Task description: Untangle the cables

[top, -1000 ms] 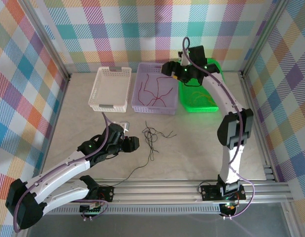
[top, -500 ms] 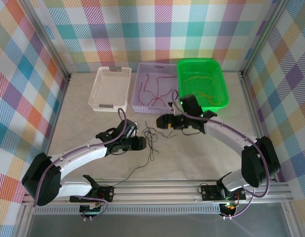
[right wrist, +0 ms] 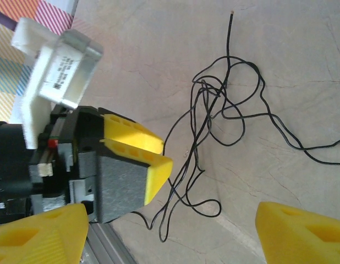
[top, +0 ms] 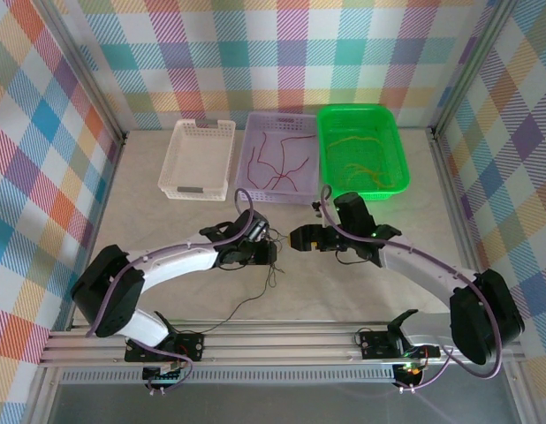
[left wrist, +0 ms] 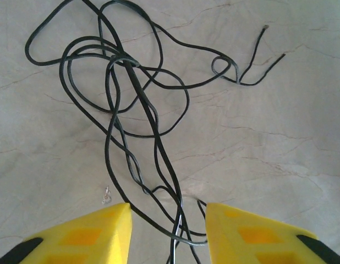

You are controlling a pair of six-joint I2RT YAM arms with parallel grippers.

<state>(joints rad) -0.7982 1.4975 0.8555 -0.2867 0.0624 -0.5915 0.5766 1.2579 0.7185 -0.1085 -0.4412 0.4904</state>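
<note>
The left end effector (top: 269, 254) is seen partly open, its yellow fingers (left wrist: 93, 231) set apart with a clear gap. Several strands of the black cables (left wrist: 131, 110) are run through that gap and are cut off by the lower edge of the left wrist view. No strand is seen pinched, but whether any is touched cannot be told. Ahead of the fingertips the tangle is spread in overlapping loops on the counter (left wrist: 280, 165), with two loose ends off to the right.

The right end effector (right wrist: 170, 231) is held wide open with nothing gripped, and its fingers are cropped by the frame. The tangle lies just ahead of it. From above, the black strands are too fine to be followed.

Beyond both end effectors, dark red cables (top: 275, 159) are laid in the purple basket (top: 277, 198) and yellow cables (top: 357, 163) in the green basket (top: 398, 150).
</note>
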